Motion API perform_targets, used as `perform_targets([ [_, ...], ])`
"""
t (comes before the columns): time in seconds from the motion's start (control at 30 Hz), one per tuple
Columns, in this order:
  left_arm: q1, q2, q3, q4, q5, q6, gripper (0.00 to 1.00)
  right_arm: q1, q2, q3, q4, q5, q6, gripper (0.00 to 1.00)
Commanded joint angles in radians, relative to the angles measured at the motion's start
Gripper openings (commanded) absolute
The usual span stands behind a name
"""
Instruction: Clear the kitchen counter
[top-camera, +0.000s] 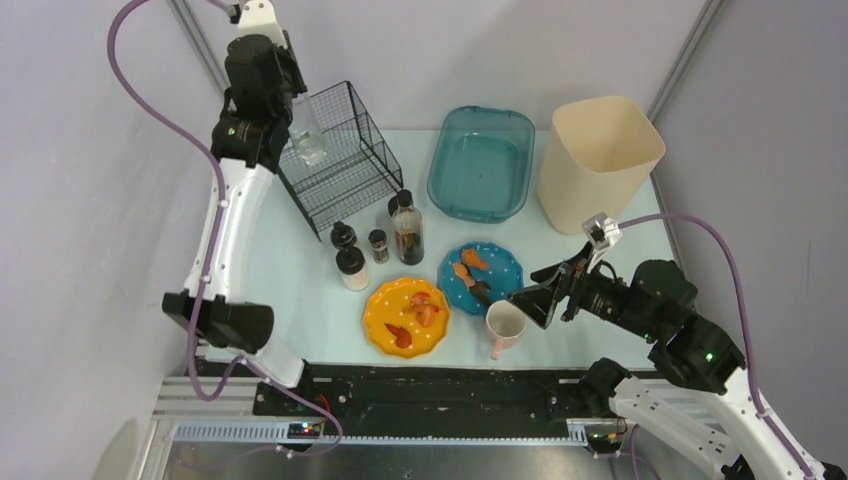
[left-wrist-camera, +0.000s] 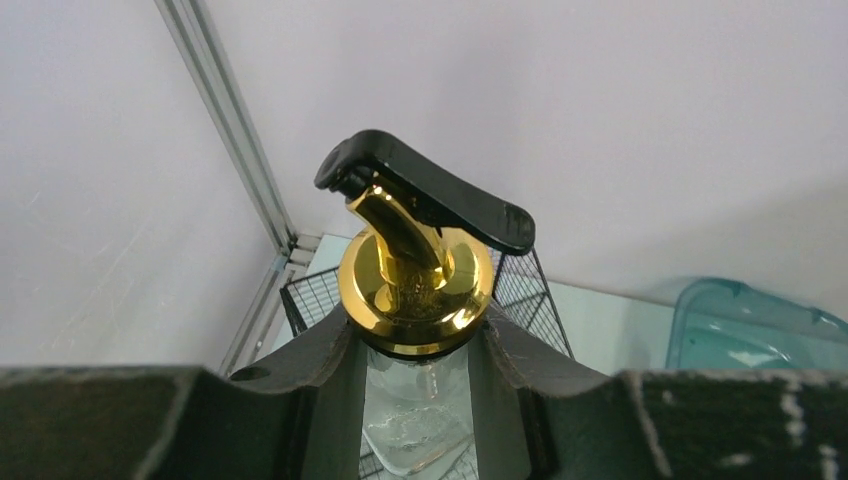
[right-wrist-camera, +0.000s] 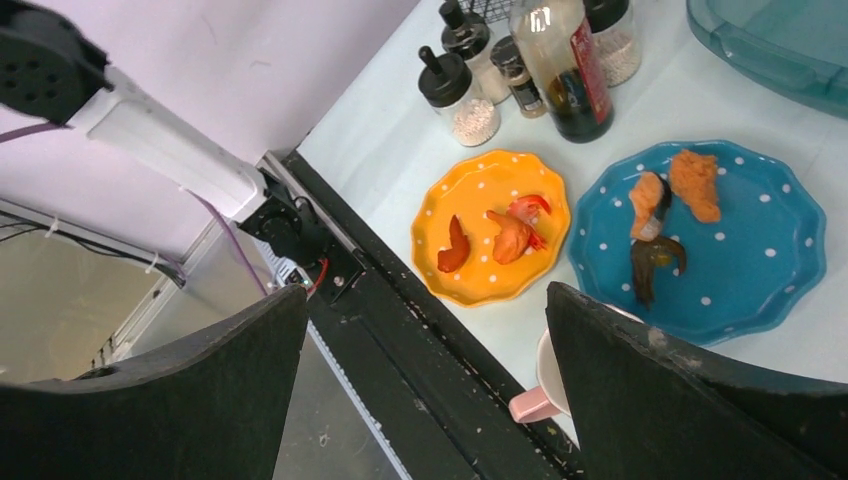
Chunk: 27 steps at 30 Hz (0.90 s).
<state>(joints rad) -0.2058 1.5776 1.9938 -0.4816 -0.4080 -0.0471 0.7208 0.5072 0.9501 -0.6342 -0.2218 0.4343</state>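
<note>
Underlying right end effector (top-camera: 533, 303): kitchen counter (top-camera: 305, 300)

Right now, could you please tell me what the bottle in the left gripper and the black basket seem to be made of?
The bottle looks like clear glass, possibly hard plastic: its body is see-through. Its collar shines like polished gold metal; the spout is matt black, likely plastic. The basket seems thin black-coated metal wire, an open grid.

Top view overlooks kitchen counter (top-camera: 300, 292); right wrist shares orange plate (top-camera: 381, 312).
</note>
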Motion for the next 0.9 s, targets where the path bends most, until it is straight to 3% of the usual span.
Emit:
perform_targets([
  [0.0, 0.061, 0.085, 0.148, 0.103, 0.049, -0.042, 0.00, 0.009, 0.006, 0.004, 0.063, -0.050, 0.007, 0.93],
  [0.3, 0.119, 0.308, 0.432, 0.122, 0.066, -0.091, 0.00, 0.025, 0.032, 0.004, 0.085, -0.084, -0.013, 0.94],
  [0.63, 0.176, 0.457, 0.522, 0.203, 0.103, -0.167, 0.00, 0.043, 0.072, 0.003, 0.101, -0.124, -0.026, 0.94],
  [0.87, 0.193, 0.495, 0.507, 0.221, 0.083, -0.121, 0.00, 0.055, 0.091, 0.003, 0.114, -0.128, -0.043, 0.95],
])
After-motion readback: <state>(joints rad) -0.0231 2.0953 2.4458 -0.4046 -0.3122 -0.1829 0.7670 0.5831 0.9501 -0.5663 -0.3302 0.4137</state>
